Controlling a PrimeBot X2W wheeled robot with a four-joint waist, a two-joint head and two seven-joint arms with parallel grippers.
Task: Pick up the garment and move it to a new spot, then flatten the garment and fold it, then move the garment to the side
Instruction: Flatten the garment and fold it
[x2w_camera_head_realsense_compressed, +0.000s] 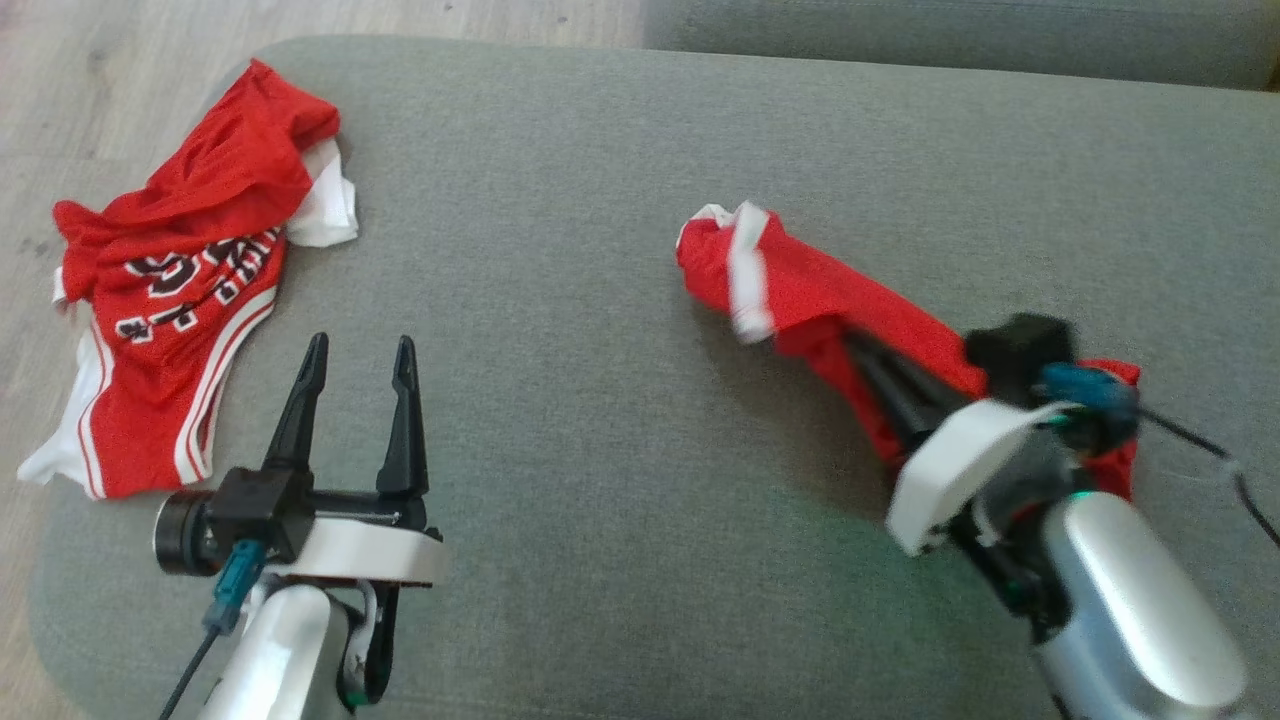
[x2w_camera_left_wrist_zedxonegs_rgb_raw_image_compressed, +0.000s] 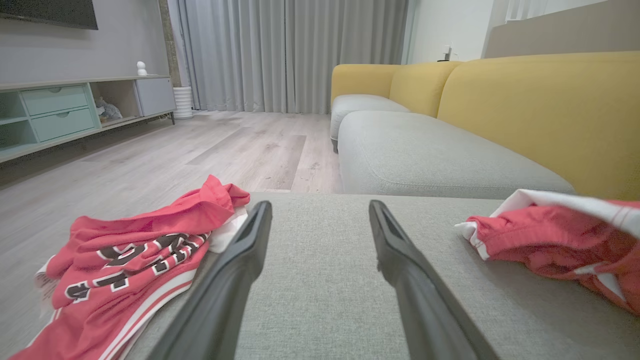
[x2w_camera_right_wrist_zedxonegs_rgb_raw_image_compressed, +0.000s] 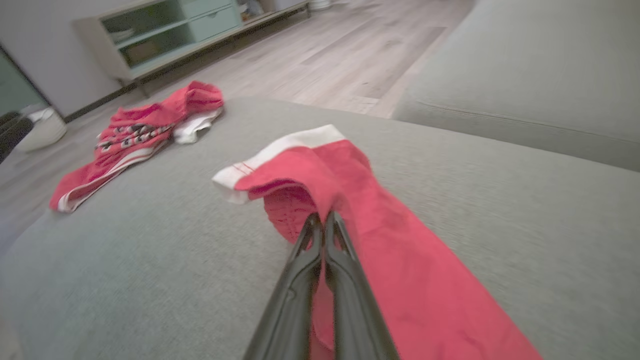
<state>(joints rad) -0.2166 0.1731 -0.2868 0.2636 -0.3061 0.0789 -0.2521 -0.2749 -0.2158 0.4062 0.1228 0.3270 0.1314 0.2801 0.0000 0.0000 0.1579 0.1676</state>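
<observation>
Seat: wide grey woven-fabric sofa cushion (x2w_camera_head_realsense_compressed: 600, 480), takes up most of the head view; both garments lie on it.
Floor: pale wood planks (x2w_camera_head_realsense_compressed: 100, 80), upper left of the head view, past the cushion's rounded corner.
Backrest: mustard-yellow upholstered sofa back (x2w_camera_left_wrist_zedxonegs_rgb_raw_image_compressed: 540, 115), right side of the left wrist view, behind a second grey seat cushion (x2w_camera_left_wrist_zedxonegs_rgb_raw_image_compressed: 425, 160).
Other clothing: crumpled red jersey piece with dark lettering and white side stripes (x2w_camera_head_realsense_compressed: 180, 290), left edge of the head view, on the cushion's corner, part of it hanging over the edge. Close beside the left gripper, well apart from the right one.
Task item: long red garment with a white band at its end (x2w_camera_head_realsense_compressed: 830, 290), centre-right of the head view. Runs diagonally from the white band at frame centre down to the right wrist. Bunched, not flat. Cannot tell if the banded end touches the cushion.
Left gripper (x2w_camera_head_realsense_compressed: 360, 350): lower left of the head view, low over bare cushion, fingers spread wide, nothing between them.
Right gripper (x2w_camera_right_wrist_zedxonegs_rgb_raw_image_compressed: 324, 220): fingers pressed together, red cloth pinched between them and draped over them; tips blurred.
</observation>
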